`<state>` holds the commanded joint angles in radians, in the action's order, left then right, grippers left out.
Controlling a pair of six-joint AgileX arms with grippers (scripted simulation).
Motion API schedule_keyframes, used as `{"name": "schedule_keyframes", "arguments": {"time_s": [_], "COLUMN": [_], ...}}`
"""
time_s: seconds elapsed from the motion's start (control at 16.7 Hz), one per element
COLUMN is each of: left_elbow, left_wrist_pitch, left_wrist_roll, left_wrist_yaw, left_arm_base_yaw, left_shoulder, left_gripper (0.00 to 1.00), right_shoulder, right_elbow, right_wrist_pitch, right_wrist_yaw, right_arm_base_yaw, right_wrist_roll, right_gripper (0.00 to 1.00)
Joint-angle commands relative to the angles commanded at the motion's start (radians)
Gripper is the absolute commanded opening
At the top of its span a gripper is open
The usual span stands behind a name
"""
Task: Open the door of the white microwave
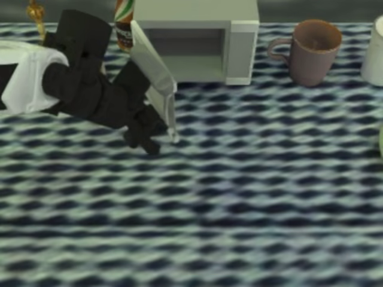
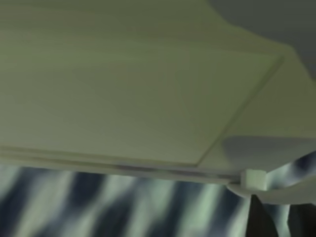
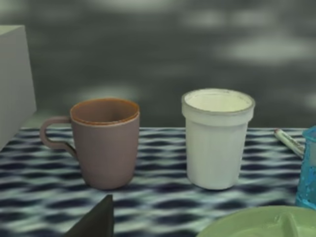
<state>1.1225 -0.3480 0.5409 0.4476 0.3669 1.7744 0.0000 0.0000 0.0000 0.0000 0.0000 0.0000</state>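
The white microwave (image 1: pixel 242 48) stands at the back of the table, middle-left, with its pale cavity (image 1: pixel 191 57) showing. Its door (image 1: pixel 152 60) is swung part-way out, slanting toward the front right from its left hinge. My left gripper (image 1: pixel 157 136) is at the door's free edge, shut on the vertical bar handle (image 1: pixel 172 116). In the left wrist view the door (image 2: pixel 123 89) fills most of the picture. The handle (image 2: pixel 276 191) there passes across my left gripper (image 2: pixel 281 217). My right arm is out of the top view.
A brown mug (image 1: pixel 312 51) and a white cup (image 1: pixel 374 51) stand to the right of the microwave. The right wrist view also shows a green plate (image 3: pixel 256 224) and a blue container (image 3: pixel 308 168). A bottle (image 1: pixel 124 24) stands behind the door.
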Motion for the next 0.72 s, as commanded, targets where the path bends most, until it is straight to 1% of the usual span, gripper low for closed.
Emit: {"name": "schedule_keyframes", "arguments": {"time_s": [0.3,0.72], "left_elbow": [0.008,0.008], "left_wrist_pitch": [-0.022,-0.022], "left_wrist_roll": [0.046,0.047], "left_wrist_yaw": [0.023,0.023], "left_arm_base_yaw": [-0.022,-0.022], "left_shoulder": [0.0,0.0], "left_gripper": [0.0,0.0], "right_shoulder": [0.0,0.0], "right_elbow": [0.0,0.0], "right_wrist_pitch": [0.0,0.0], "right_wrist_yaw": [0.0,0.0], "right_arm_base_yaw": [0.0,0.0], "right_wrist_roll": [0.0,0.0], "right_gripper": [1.0,1.0]}}
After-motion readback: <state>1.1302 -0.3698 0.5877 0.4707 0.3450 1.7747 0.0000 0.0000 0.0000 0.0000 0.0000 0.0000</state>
